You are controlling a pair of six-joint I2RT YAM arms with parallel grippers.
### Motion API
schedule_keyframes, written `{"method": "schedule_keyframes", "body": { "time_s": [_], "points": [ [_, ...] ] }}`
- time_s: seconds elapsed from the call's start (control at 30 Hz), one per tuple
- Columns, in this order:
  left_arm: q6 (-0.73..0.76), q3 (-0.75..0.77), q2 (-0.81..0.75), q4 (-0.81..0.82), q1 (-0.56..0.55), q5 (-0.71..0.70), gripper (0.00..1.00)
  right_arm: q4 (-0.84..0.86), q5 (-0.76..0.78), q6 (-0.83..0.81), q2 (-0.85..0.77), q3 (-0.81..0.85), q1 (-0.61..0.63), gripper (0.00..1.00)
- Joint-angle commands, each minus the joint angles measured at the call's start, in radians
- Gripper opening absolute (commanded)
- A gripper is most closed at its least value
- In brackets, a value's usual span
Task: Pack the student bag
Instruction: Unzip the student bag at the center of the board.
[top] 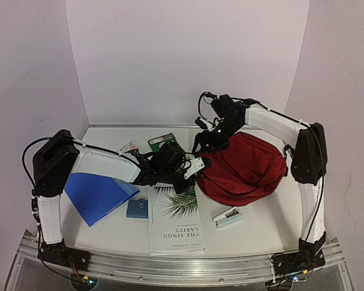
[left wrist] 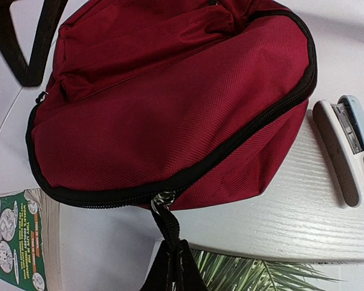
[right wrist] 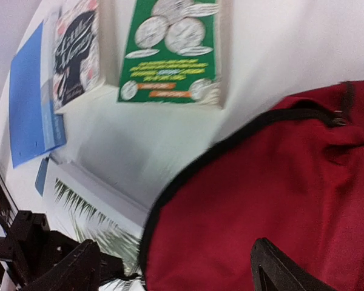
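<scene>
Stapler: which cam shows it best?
Left wrist. The stapler is close and sharp there, lying on the table beside the student bag. Top external shows the stapler whole but small. Right wrist doesn't show it.

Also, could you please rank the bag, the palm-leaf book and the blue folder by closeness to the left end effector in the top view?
1. Bag: touching, its zipper pull gripped by the left end effector.
2. Palm-leaf book: just below, toward the arm bases.
3. Blue folder: farthest, far left.
</scene>
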Motion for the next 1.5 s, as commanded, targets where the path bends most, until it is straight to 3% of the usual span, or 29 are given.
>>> {"method": "schedule_keyframes", "body": {
  "time_s": [0.0,0.37,0.43,0.57,0.67,1.0,1.47],
  "points": [
    [-0.008,0.036,-0.005,0.033,0.003,0.010,0.00,-0.084,0.064,-0.068,0.045,0.053,0.030,0.82],
    [-0.007,0.033,-0.019,0.030,0.003,0.024,0.00,-0.118,0.205,-0.064,0.139,0.078,0.090,0.74],
    [-0.005,0.036,-0.015,0.029,0.003,0.025,0.00,-0.121,0.206,-0.065,0.143,0.085,0.094,0.62],
    [-0.003,0.055,-0.001,0.011,0.000,0.024,0.00,-0.120,0.212,-0.061,0.145,0.131,0.094,0.20],
    [-0.001,0.070,0.005,0.002,-0.007,0.026,0.00,-0.115,0.218,-0.048,0.148,0.201,0.084,0.01],
    [0.012,0.111,0.004,-0.036,-0.063,0.023,0.00,0.028,0.161,0.166,0.195,0.347,-0.047,0.00],
    [0.015,0.081,0.009,-0.077,-0.121,0.096,0.00,0.101,0.156,0.263,0.217,0.470,-0.215,0.00]
  ]
}}
